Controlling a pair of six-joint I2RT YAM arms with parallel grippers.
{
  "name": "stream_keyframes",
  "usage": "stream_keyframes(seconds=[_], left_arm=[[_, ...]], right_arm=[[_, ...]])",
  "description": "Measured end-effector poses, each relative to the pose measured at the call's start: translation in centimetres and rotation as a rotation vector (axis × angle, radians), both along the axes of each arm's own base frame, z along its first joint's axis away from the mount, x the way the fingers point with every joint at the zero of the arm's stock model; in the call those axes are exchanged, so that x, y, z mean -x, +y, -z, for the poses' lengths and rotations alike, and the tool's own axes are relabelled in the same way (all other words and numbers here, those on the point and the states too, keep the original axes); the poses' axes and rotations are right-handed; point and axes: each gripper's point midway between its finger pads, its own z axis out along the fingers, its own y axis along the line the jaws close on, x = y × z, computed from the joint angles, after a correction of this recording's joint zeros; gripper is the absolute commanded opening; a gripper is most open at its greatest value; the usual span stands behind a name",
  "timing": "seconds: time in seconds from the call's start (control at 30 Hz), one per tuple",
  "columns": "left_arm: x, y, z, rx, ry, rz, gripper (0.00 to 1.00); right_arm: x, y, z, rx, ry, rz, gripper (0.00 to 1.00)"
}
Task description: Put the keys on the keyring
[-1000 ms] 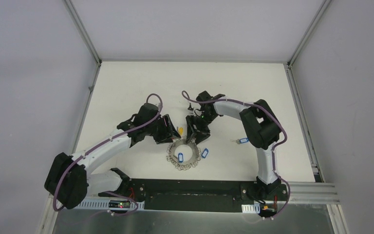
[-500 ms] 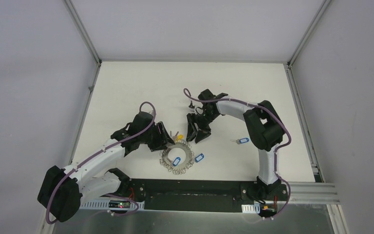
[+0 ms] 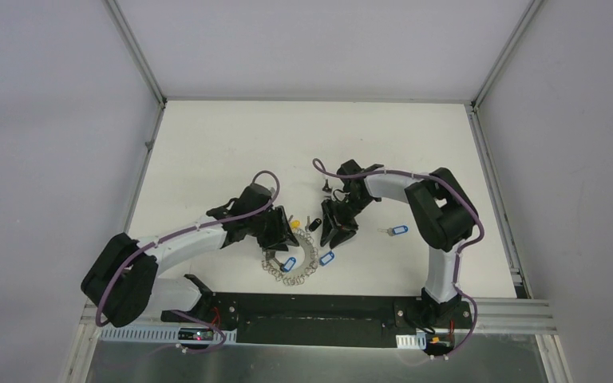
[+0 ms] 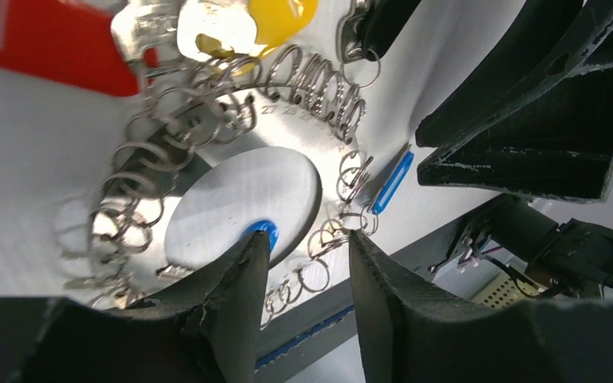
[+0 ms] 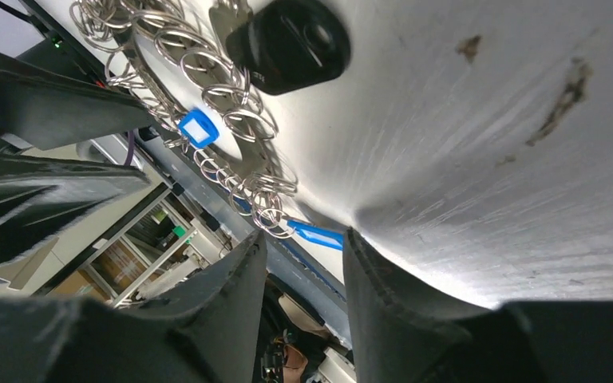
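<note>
On my left wrist feed, the left gripper (image 4: pixel 307 239) has its two fingers (image 4: pixel 235 303) parted by a narrow gap with nothing pinched. A few wire loops (image 4: pixel 319 275) from the keyring's rim show through that gap, just past the tips. The keyring (image 4: pixel 283 124) itself lies flat on the white table (image 4: pixel 16 159) directly beyond the fingertips, and a blue tag (image 4: pixel 259 231) sits inside its wide hole. Along the ring's far rim I see a red-tagged key (image 4: pixel 56 44), a yellow tag (image 4: pixel 283 16) and a black fob (image 4: pixel 367 24), all crowded against the loops. I cannot tell whether the red-tagged key is threaded on. A second blue tag (image 4: pixel 391 179) lies edge-on at the rim on the side toward the other arm's fingers.

On my right wrist feed, the right gripper (image 5: pixel 303 235) is set much the same, its fingers (image 5: pixel 399 311) a little apart and empty. The second blue tag lies on the table just off those tips, at the outer edge of the loops, and the black fob is farther out along the rim.

From overhead, both grippers sit low at the ring's far side, the left one over its left rim and the right one just beside its right rim. A loose blue-tagged key (image 3: pixel 397 231) lies on the table to the right of the right gripper, well apart from the keyring and close to that arm's elbow.
</note>
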Motion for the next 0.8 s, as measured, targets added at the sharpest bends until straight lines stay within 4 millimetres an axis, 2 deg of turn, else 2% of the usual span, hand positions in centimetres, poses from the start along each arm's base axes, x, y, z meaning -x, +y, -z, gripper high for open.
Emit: stream_keyframes(seconds=[0.2,0.37,0.5,0.8], left_arm=[[0.1,-2.9,1.0,0.014,0.019,0.079,0.39],[-0.2,-5.1,0.9,0.034,0.008,0.131,0.37],[-0.5,-5.8,1.1,0.039,0.005,0.143,0.35],[-0.1,-6.5,2.3,0.028,0.038,0.168,0.32]], right_arm=[[-0.1,0.4,-0.3,-0.029,-0.002,0.006,0.26],[-0.2,0.7,-0.5,-0.047,-0.004,0.01,0.17],[-0.1,0.8,-0.5,-0.058,0.006,0.012,0.11],[0.5,1.0,-0.3,-0.072,0.054,0.01,0.07]])
